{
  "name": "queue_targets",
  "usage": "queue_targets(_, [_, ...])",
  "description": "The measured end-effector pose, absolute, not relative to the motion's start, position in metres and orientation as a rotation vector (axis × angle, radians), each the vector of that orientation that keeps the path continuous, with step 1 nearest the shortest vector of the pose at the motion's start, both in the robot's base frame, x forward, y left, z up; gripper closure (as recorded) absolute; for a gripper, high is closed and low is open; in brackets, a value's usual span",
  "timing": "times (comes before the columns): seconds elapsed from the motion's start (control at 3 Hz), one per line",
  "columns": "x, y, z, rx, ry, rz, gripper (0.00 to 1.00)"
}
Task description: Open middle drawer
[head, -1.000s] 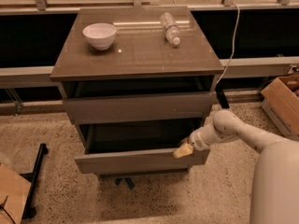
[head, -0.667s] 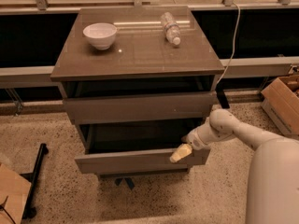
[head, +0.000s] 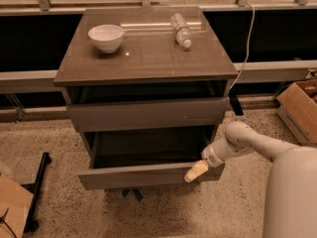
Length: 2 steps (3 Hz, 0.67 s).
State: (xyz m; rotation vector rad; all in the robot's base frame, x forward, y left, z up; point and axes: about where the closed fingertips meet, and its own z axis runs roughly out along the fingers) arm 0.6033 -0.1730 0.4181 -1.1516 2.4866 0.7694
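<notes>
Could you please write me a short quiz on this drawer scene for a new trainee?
1. Fill in: the bottle on the cabinet top lies on its ____.
2. True or false: the middle drawer is fully shut.
3. Where is the gripper?
A) over the bottle
B) at the right end of the middle drawer's front
C) resting on the cabinet top

Key: 1 side. 2 false, it is pulled well out. 3 B.
</notes>
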Motion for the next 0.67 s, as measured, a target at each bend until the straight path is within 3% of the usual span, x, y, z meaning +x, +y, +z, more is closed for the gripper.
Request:
queue_targets(0.33, [0.603, -0.173, 0.418, -1.152, 2.487, 0.769, 0.0])
queue_targets(0.67, [0.564, -0.18, 0.421, -1.091, 2.564, 0.826, 0.18])
